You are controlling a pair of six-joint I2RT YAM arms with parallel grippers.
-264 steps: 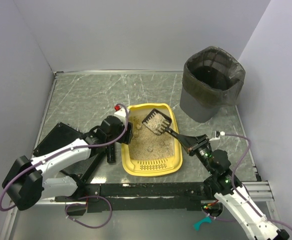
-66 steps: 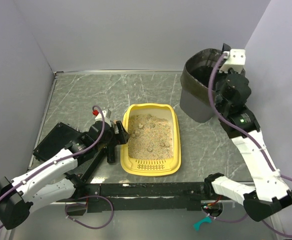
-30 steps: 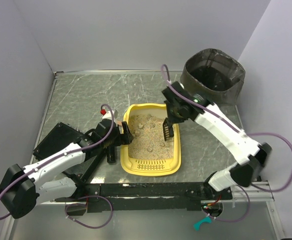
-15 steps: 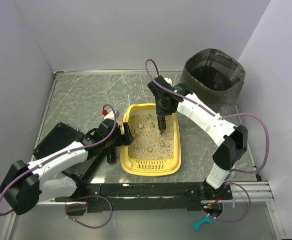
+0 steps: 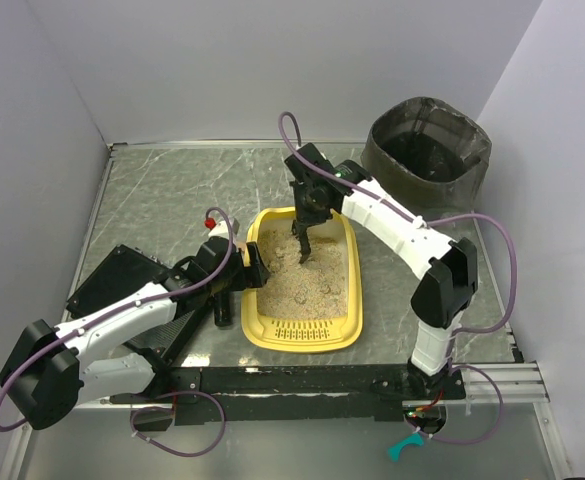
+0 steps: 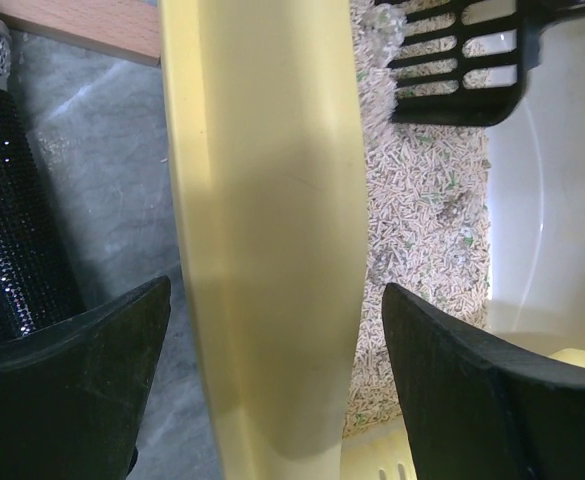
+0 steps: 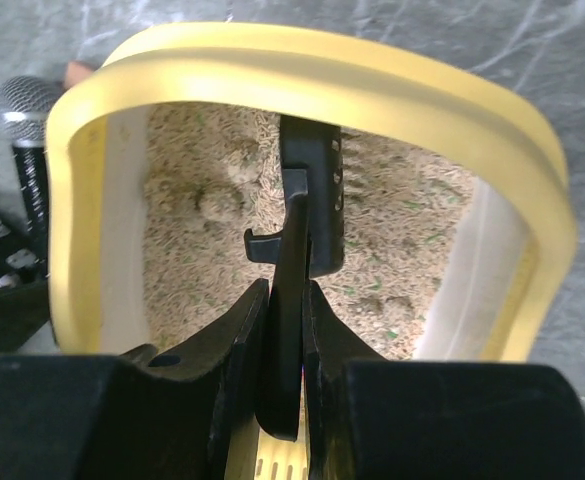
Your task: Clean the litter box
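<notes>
Item: litter box [image 5: 300, 338], yellow, centred on bench [image 5: 172, 200]; right gripper [image 5: 307, 212] clenched on black slotted scoop [image 5: 302, 245] dipped into litter [image 5: 312, 285] at far end; left gripper [image 5: 250, 268] released, straddling left wall unclamped; hazard: scoop drag may slide box, spilling litter.

This looks like a robotics lab test cell, not a home: plain pale walls [image 5: 272, 70] box in a marbled grey surface [image 5: 172, 195], with white robot arms [image 5: 392, 222] mounted along a dark rail [image 5: 302, 380] and purple cables [image 5: 515, 290] trailing loose.
</notes>
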